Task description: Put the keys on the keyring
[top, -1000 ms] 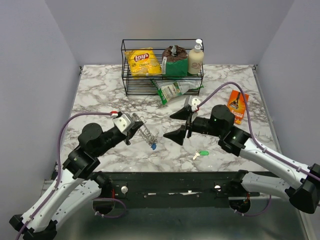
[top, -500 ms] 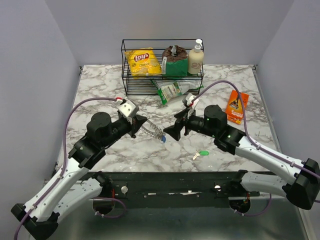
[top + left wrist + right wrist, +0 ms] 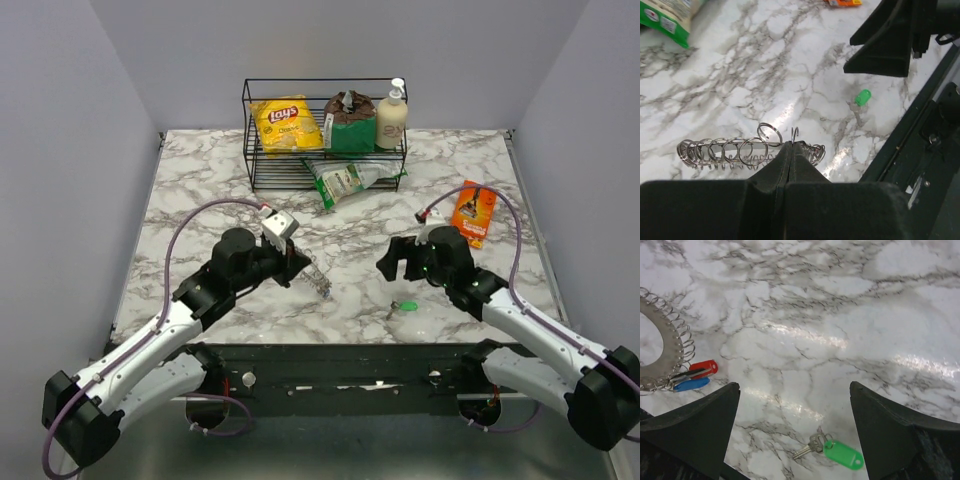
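- While the left gripper [image 3: 788, 148] is clamped on the keyring [image 3: 735, 151], the red key [image 3: 704, 367] and blue key [image 3: 690, 385] sit on its coil.
- The green key [image 3: 842, 454] lies loose, well apart, beneath the right gripper [image 3: 793, 386], jaws wide and empty.
- Likely next: lower, pinch the green key's head, thread it.
- Glossy marble table [image 3: 200, 190]; plain grey walls [image 3: 60, 150]; wire rack [image 3: 270, 170] behind.

At the back of the marble-patterned table [image 3: 196, 178] stands a black wire basket [image 3: 250, 152] holding a yellow Lay's crisp bag [image 3: 285, 124], a dark brown pack with a green lower half [image 3: 349, 121] and a cream pump bottle [image 3: 391, 117], side by side from left to right. A green and white snack bag [image 3: 345, 181] lies against the basket's front, spilling onto the tabletop. Well off to the right, an orange packet [image 3: 474, 211] lies flat on the marble.
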Tool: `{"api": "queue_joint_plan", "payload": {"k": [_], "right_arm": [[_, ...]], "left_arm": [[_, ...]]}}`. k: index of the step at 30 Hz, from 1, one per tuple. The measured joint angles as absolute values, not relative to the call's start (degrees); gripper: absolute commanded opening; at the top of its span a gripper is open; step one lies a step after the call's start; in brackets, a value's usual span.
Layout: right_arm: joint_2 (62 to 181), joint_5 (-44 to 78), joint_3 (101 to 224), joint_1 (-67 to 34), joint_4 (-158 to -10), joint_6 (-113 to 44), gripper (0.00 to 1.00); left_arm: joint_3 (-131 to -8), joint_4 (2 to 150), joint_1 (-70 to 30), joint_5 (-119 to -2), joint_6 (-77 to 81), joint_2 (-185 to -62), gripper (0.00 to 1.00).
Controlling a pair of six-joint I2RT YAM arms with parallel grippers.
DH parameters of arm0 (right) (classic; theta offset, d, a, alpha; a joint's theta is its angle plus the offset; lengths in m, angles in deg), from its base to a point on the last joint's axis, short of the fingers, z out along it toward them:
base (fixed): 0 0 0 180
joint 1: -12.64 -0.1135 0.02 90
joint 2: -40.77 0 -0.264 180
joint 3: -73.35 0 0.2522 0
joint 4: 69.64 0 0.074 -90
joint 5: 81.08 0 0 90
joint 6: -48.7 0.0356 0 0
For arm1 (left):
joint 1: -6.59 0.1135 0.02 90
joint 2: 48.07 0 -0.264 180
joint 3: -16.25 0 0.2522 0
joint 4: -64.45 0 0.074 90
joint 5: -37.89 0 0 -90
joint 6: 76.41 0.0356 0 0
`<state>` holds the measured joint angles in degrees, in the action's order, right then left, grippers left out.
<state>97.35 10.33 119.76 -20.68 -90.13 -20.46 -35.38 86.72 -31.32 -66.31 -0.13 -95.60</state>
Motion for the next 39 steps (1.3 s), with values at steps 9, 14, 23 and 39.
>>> {"api": "queue_joint_plan", "payload": {"k": [9, 14, 23, 39], "right_arm": [[91.1, 11.1, 112.9, -17.2, -95.9, -15.5, 0.85], [90.7, 11.6, 112.2, -16.9, -97.7, -14.1, 0.79], [92.6, 11.8, 111.5, -16.9, -98.5, -10.9, 0.58], [95.2, 13.3, 106.6, -16.9, -98.3, -4.8, 0.45]], "left_arm": [[-32.9, 81.0, -41.0, -71.7, 0.7, -103.8, 0.0], [-36.3, 80.9, -44.9, -71.7, 3.2, -108.9, 0.0], [-37.2, 81.1, -45.2, -71.7, 5.5, -108.8, 0.0], [-37.2, 82.7, -45.2, -71.7, 6.9, -108.7, 0.0]]}}
